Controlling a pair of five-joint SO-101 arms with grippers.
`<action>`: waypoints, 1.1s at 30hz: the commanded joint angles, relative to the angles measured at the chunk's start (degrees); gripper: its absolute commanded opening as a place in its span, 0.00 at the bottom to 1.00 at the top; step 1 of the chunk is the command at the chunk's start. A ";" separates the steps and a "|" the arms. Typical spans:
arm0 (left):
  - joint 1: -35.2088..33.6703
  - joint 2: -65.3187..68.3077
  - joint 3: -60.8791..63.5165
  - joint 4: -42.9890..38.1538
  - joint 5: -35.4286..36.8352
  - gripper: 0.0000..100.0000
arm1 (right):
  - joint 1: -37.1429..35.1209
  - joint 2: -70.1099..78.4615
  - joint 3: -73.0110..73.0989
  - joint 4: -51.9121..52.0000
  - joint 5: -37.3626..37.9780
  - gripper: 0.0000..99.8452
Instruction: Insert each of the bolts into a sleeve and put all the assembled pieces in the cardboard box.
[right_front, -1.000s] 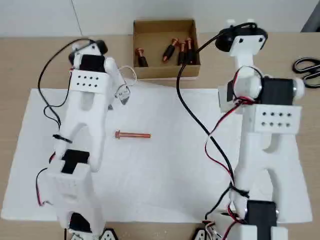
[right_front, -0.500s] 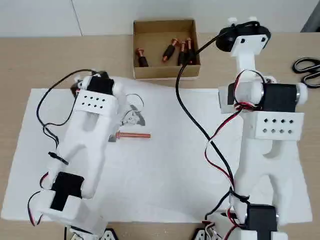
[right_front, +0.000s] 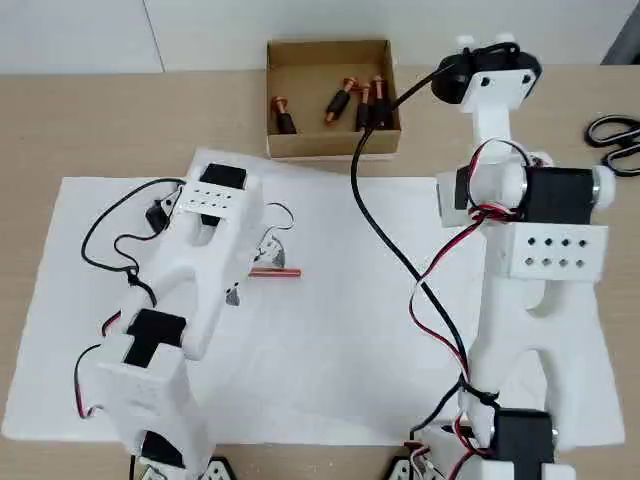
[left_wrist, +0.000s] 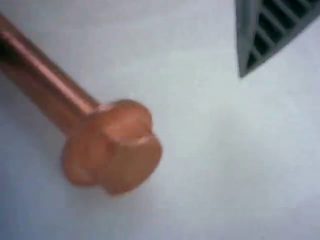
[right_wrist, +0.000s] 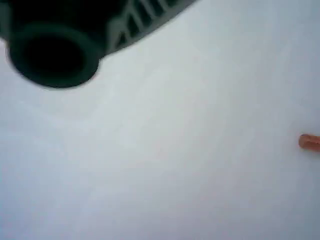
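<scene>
Bolt (right_front: 280, 271): flat on the white sheet (right_front: 340, 340), bare of a sleeve, short of the cardboard box (right_front: 330, 148).
Left tool (right_front: 252, 269): released, jaws straddling the bolt's head end, low enough for a pinch.
Box contents: four assembled pieces (right_front: 340, 101), likely leaving this one last.
Right arm (right_front: 530, 230): parked aside; tool state impossible to tell.

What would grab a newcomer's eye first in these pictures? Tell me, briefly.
A lone copper bolt lies on the white sheet, with the left gripper open right over its head end. At the far edge of the table, the cardboard box already holds four assembled pieces.
</scene>
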 joint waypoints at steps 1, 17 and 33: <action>-0.44 0.18 0.13 -0.18 1.76 0.33 | -0.22 -2.59 -1.67 0.48 0.35 0.00; 0.09 0.70 0.40 -6.15 2.29 0.22 | -0.22 -2.59 -1.67 0.31 0.44 0.00; 0.44 0.18 -0.48 -6.95 1.93 0.08 | -0.22 -2.59 -1.67 0.04 0.62 0.00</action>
